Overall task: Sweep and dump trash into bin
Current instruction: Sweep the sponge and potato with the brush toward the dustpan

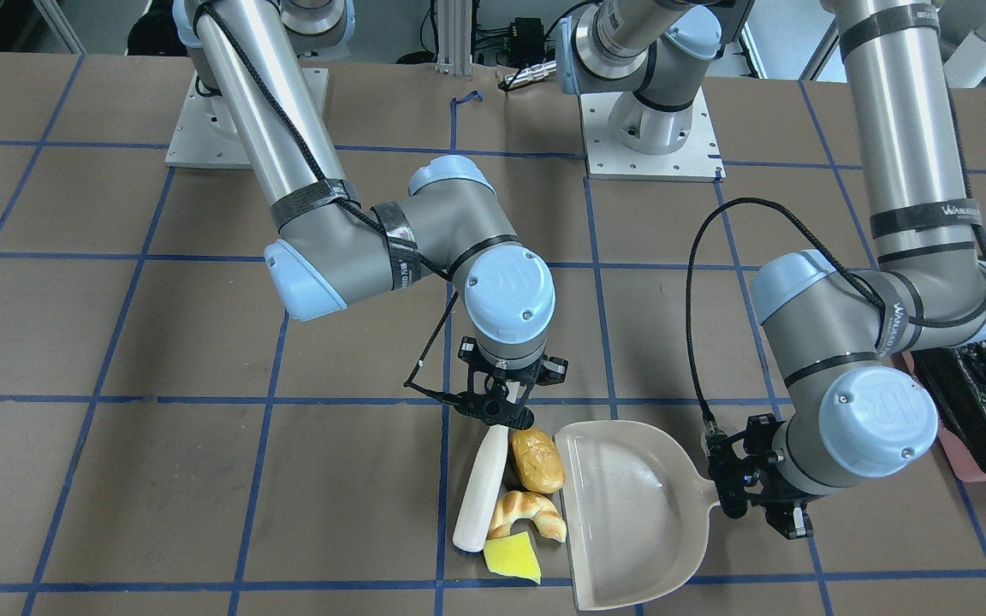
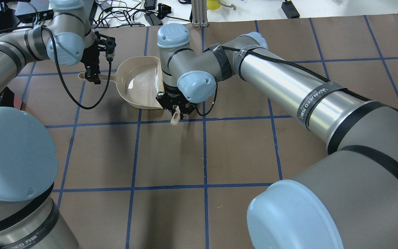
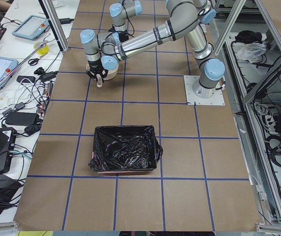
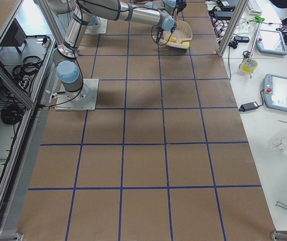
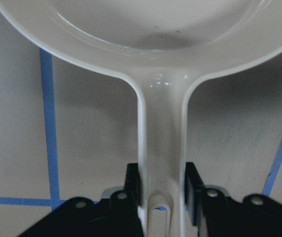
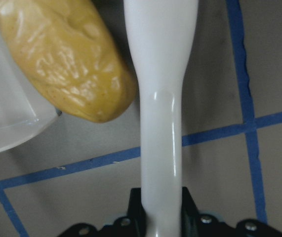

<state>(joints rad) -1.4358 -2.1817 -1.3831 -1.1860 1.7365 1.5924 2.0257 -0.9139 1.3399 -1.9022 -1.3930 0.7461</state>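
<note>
The potato-like lump [image 1: 536,459], the croissant [image 1: 529,513] and the yellow sponge wedge [image 1: 513,558] lie in a row on the table, at the open mouth of the beige dustpan [image 1: 630,513]. The pan is empty. My right gripper [image 1: 501,411] is shut on the handle of a white brush [image 1: 483,492], which lies along the trash on the side away from the pan. The right wrist view shows the brush handle [image 6: 161,123] beside the potato [image 6: 64,69]. My left gripper [image 1: 728,483] is shut on the dustpan handle [image 5: 161,148]. The bin [image 3: 125,155] is black-lined.
The bin [image 1: 985,402] stands at the table's end on my left, past the left arm's elbow. Blue tape lines grid the brown table. In the overhead view my right arm hides the trash; the dustpan [image 2: 138,83] shows beside it.
</note>
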